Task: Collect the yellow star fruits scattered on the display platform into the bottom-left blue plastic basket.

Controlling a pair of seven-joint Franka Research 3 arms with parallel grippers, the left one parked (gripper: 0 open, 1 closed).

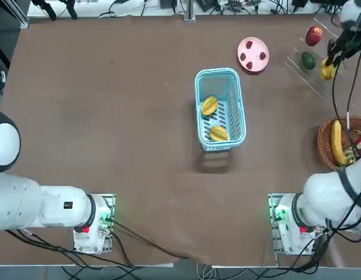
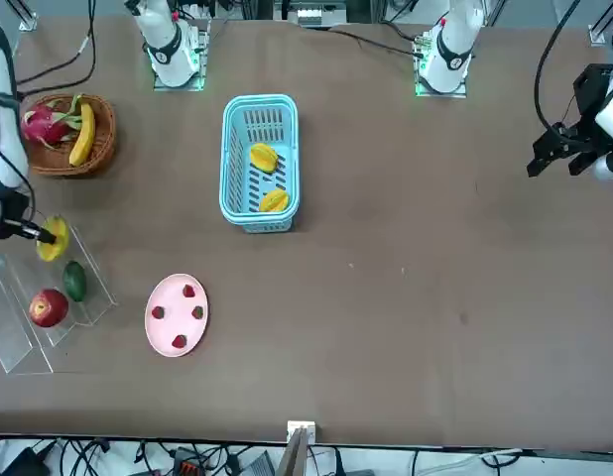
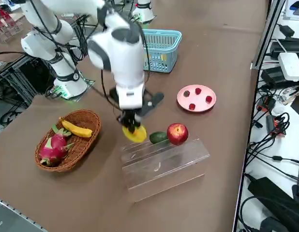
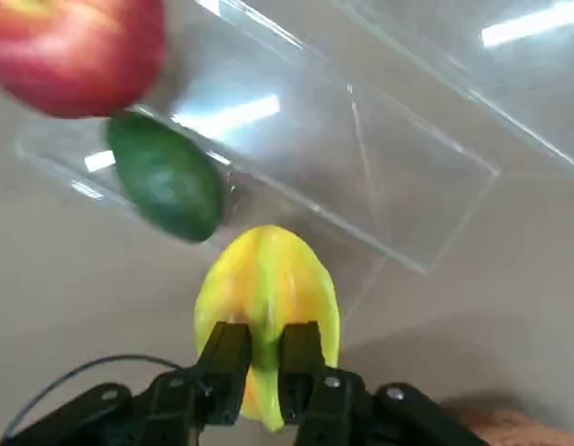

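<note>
Pinching one yellow star fruit (image 4: 267,297) by its end, my right gripper (image 4: 264,358) holds it over the display platform (image 4: 380,158), beside the green fruit (image 4: 166,186). From overhead I see two more star fruits (image 1: 209,105) lying in the blue plastic basket (image 1: 220,79).

Fruit and container count on my worktop (image 1: 110,105)

I count three yellow star fruits: two (image 1: 209,105) (image 1: 219,133) in the one blue plastic basket (image 1: 234,79), one (image 3: 135,133) in my right claw (image 4: 265,362). Also one clear display platform (image 3: 164,164), one red apple (image 3: 177,133), one green fruit (image 3: 158,137), one pink plate (image 1: 253,45) with four small red pieces, and one wicker basket (image 3: 86,118) with one banana (image 3: 76,128) and one pink fruit (image 3: 53,147).
</note>
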